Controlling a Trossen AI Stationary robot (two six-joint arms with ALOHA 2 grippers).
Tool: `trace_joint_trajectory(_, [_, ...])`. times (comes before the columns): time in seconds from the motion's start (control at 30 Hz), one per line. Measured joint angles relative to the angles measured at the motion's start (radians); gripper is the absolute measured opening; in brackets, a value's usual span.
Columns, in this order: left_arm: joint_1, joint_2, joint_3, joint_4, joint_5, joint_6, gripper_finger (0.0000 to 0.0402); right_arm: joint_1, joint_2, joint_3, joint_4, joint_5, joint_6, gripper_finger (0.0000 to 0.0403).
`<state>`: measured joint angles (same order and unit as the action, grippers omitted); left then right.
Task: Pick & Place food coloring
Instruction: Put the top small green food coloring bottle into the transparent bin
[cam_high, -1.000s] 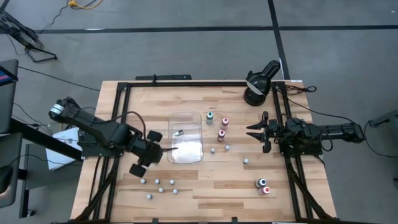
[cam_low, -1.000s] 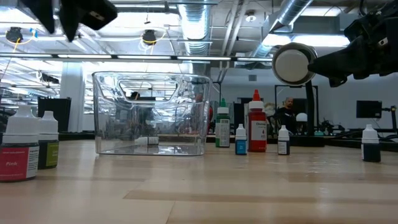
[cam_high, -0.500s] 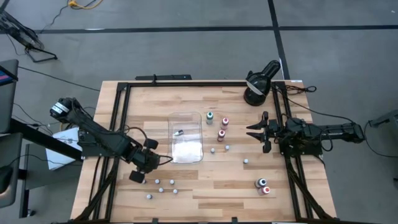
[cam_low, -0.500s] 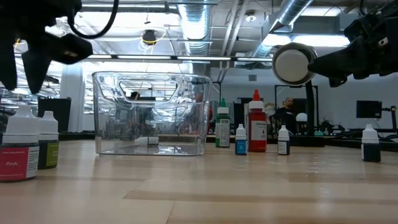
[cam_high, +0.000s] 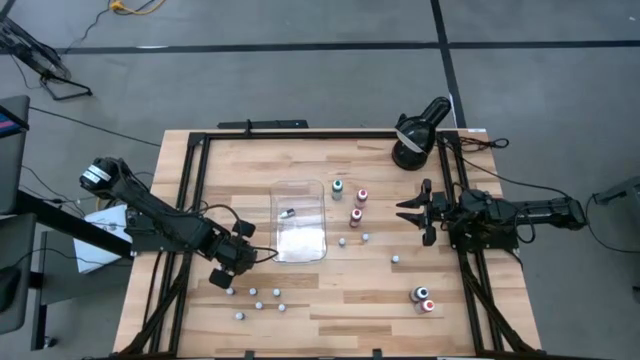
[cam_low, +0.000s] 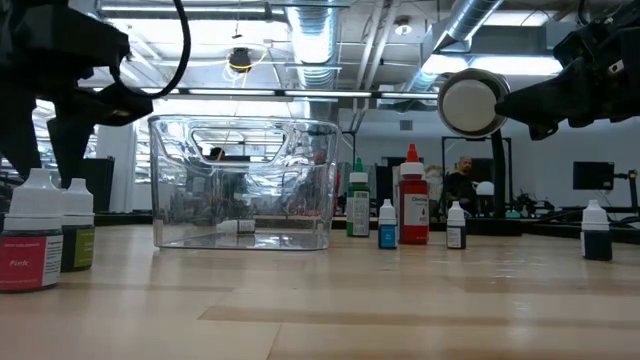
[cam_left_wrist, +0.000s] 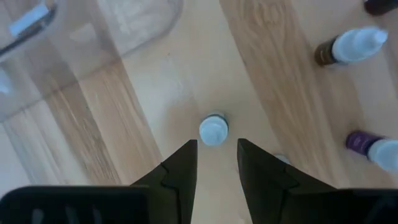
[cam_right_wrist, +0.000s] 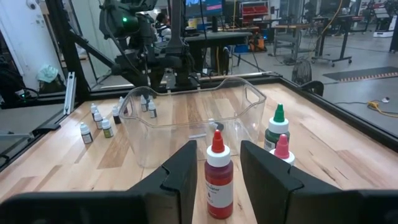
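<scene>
At lower left of the high view we count six white-capped food coloring bottles (cam_high: 254, 294) below the left gripper (cam_high: 228, 277), jaws parted, empty. The right gripper (cam_high: 411, 210), at right, is likewise parted and empty.

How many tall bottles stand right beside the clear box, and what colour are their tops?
red-top bottle: 1
green-top bottle: 1
pink-top bottle: 1
Total: 3

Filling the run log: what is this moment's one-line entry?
left gripper: open, above white-capped bottle | right gripper: open, waiting at right edge | tray: holds one bottle
</scene>
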<state>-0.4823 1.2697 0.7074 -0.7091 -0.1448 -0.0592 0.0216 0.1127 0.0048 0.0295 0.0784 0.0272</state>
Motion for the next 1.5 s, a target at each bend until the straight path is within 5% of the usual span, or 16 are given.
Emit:
trace_joint_trajectory(0.67, [0.0, 0.124, -0.023, 0.142, -0.001, 0.151, 0.0107, 0.0, 0.0, 0.0, 0.0, 0.0, 0.0, 0.0113])
trace_joint_trajectory(1.0, [0.001, 0.123, -0.021, 0.144, 0.031, 0.152, 0.0042, 0.0, 0.0, 0.0, 0.0, 0.0, 0.0, 0.0113])
trace_joint_trajectory(1.5, [0.001, 0.012, 0.014, 0.026, 0.045, 0.076, 0.0049, 0.0, 0.0, 0.0, 0.0, 0.0, 0.0, 0.0113])
